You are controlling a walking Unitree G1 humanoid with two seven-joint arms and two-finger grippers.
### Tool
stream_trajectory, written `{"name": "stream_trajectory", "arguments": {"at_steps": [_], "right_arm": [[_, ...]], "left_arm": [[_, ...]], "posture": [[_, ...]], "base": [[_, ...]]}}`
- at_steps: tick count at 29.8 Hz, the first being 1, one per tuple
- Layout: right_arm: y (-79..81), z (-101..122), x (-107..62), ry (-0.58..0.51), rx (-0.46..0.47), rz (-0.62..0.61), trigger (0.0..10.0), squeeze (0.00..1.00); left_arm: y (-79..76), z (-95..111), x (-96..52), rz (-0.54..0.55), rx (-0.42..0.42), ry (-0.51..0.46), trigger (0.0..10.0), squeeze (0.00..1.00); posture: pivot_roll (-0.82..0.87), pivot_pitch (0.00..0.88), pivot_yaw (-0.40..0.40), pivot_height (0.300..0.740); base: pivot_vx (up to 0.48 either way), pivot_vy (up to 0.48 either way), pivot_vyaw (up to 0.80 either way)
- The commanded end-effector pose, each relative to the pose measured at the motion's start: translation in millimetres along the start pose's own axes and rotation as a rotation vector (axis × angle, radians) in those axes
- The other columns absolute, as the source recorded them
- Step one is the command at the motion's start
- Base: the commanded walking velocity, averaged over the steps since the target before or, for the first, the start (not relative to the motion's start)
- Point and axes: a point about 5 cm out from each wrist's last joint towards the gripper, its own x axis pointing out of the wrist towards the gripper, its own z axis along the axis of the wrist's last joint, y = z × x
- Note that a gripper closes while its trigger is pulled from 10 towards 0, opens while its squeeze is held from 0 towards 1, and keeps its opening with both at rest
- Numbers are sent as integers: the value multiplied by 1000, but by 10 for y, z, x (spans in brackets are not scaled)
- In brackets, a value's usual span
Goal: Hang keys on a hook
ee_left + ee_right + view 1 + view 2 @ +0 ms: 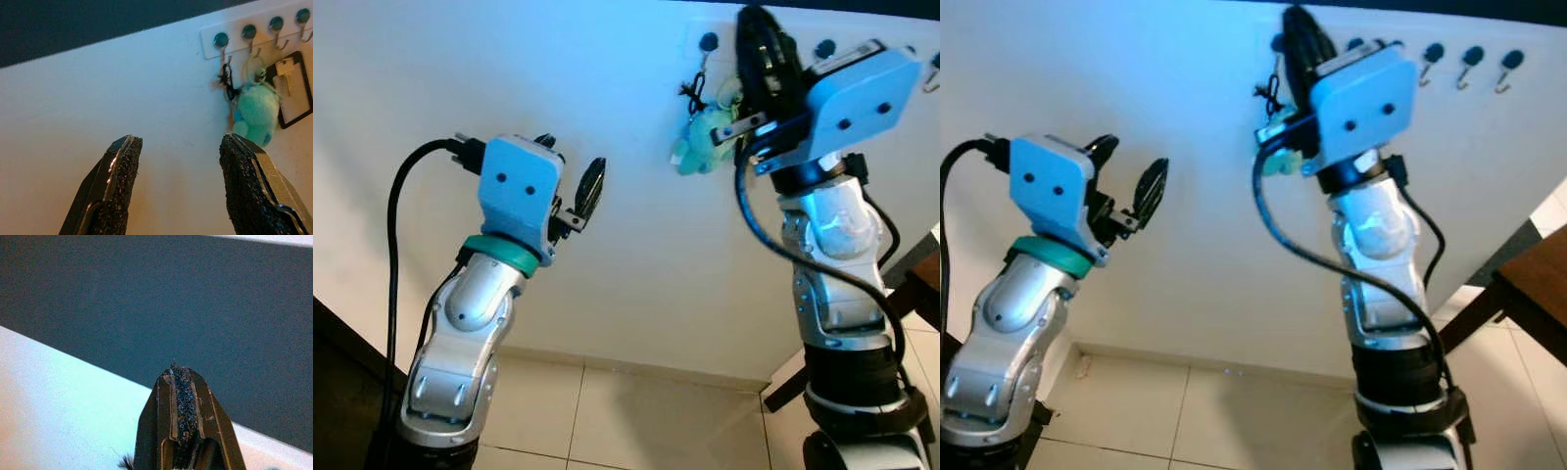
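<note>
High on the white wall [558, 88], a white hook rail [259, 30] carries a row of dark round knobs with small metal hooks beneath them. From the hooks near one end of it hangs the key bunch [254, 105]: a black cord tassel, a metal ring, a fluffy turquoise plush charm and, beside it, a pale key lying against a black-framed card. No brand, label or lettering can be read anywhere; the card face looks blank at this sharpness.

From the head views the right gripper [766, 44] is raised against the rail, just beside the plush charm, and its blue housing covers part of the rail and most of the bunch, so only the turquoise charm and a bit of black cord peek out by it. Whether the gripper touches the keys cannot be told. Its wrist view shows the two black fingers [182, 416] pressed pad to pad with nothing between them, pointing at a dark band above the white wall.

Well apart to the left and lower, the left gripper [570, 181] hovers before the bare wall with its fingers [117, 186] spread wide and nothing held.

Pale floor tiles [607, 411] run along the base of the wall, and a dark wooden table edge [1528, 294] is cut off at the right border
</note>
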Motion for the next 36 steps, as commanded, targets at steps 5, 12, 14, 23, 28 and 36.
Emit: {"name": "stream_trajectory", "arguments": {"at_steps": [5,12,14,23,28,36], "right_arm": [[-100,-158,-29,76,70,-92,10000,0],[-253,-315,-25,134,63,-171,10000,0],[-278,-323,-18,137,57,-178,10000,0],[-314,-298,53,103,42,-148,10000,0],[-381,-260,135,73,25,-150,10000,0],[-484,-103,282,-11,-13,-169,10000,0]], "left_arm": [[-34,32,44,-15,5,-3,10000,0],[-95,45,49,-38,-8,-2,10000,0],[-98,43,46,-41,-8,0,10000,0],[-126,39,62,-52,-12,4,10000,0],[-145,46,71,-56,-17,2,10000,0],[-149,40,64,-59,-17,6,10000,0]], "posture": [[-63,73,90,740],[-58,85,92,740],[-57,90,93,740],[-60,93,94,740],[-60,94,93,740],[-56,95,92,740]], "base": [[0,0,0],[0,0,0],[0,0,0],[0,0,0],[0,0,0],[0,0,0]]}}
